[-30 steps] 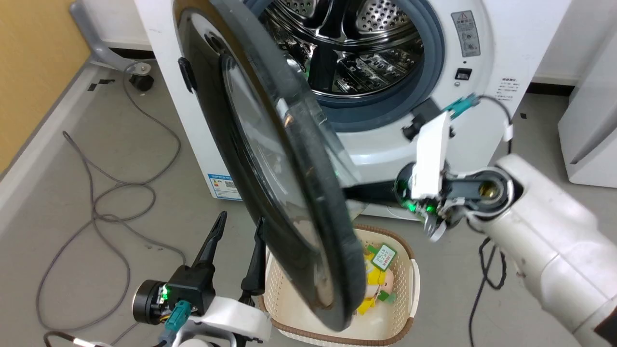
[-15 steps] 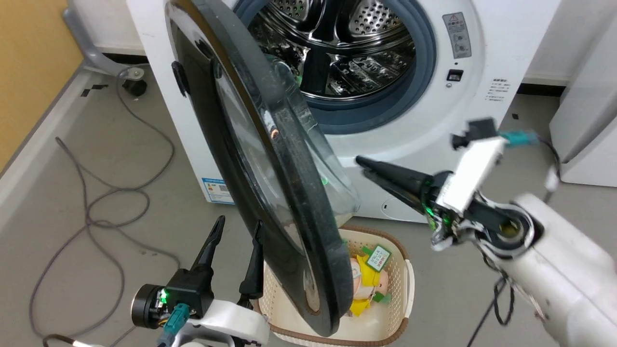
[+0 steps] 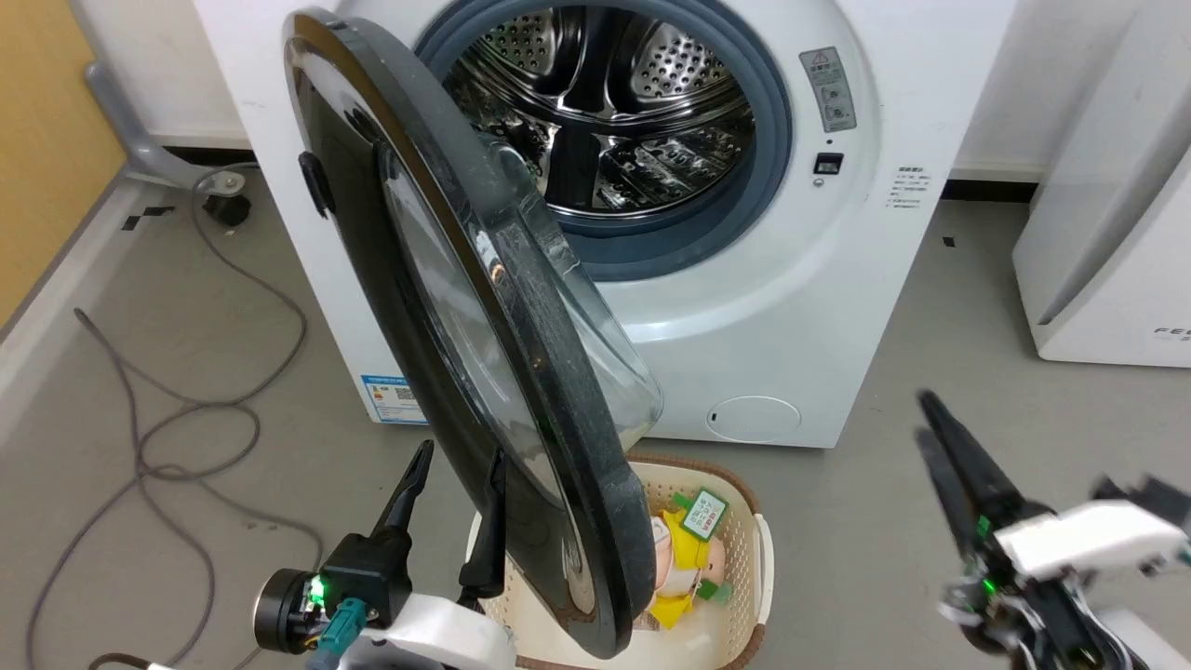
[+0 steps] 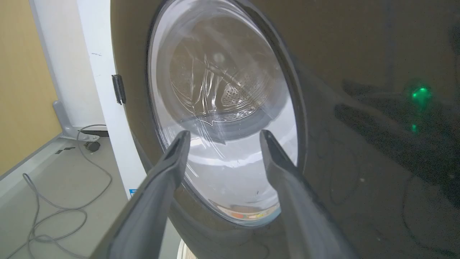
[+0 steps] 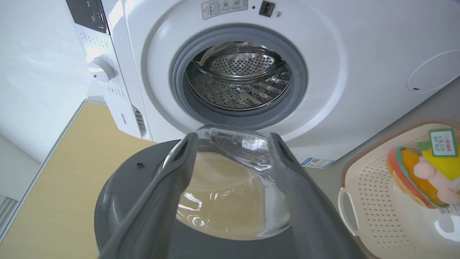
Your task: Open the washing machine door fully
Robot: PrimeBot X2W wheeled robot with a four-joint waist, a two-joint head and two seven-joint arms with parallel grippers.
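Head view: door [image 3: 484, 354] roughly halfway out from washer [image 3: 800, 307], not fully open; left gripper [image 3: 462, 451] and right gripper [image 3: 923, 416] spread, empty.

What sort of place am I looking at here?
Likely a laundry area, perhaps a test room: a front-loading washing machine with its door swung open, a laundry basket before it, loose cables on the grey floor.

Bright even light; glints on washing machine door [image 3: 484, 326]; right pincer [image 3: 924, 417] blurred.
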